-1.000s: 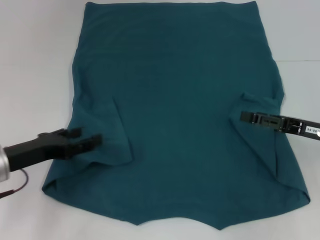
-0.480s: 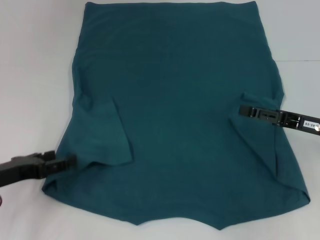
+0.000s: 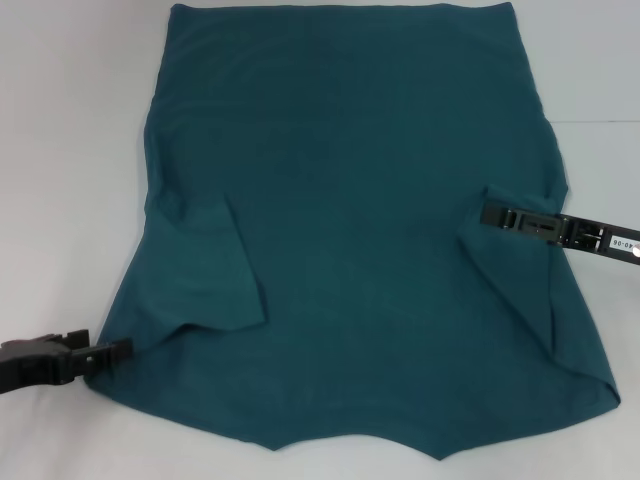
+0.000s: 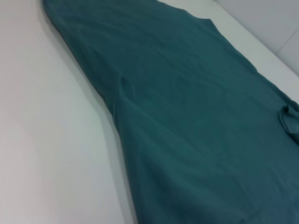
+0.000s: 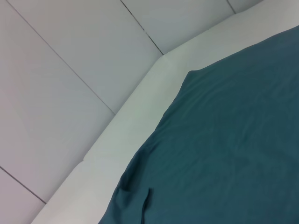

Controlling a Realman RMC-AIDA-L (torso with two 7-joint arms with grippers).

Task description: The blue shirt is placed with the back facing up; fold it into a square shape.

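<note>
The blue shirt (image 3: 360, 200) lies flat on the white table, with both sleeves folded in over its body. Its left sleeve flap (image 3: 215, 270) and right sleeve flap (image 3: 520, 270) lie flat. My left gripper (image 3: 108, 347) is low at the shirt's near-left edge, just off the cloth, open and empty. My right gripper (image 3: 490, 213) reaches in from the right, its tip over the top of the right sleeve flap. In the left wrist view the shirt (image 4: 196, 116) stretches away along the table. The right wrist view takes in the shirt (image 5: 233, 140) and its far corner.
Bare white table (image 3: 70, 150) flanks the shirt on both sides. The right wrist view shows the table's far edge (image 5: 135, 102) with grey tiled floor (image 5: 70, 56) beyond it.
My left gripper has drawn back off the left sleeve flap, down and to the left, to the shirt's edge. My right gripper shifted slightly up and to the right. The shirt looks unchanged.
</note>
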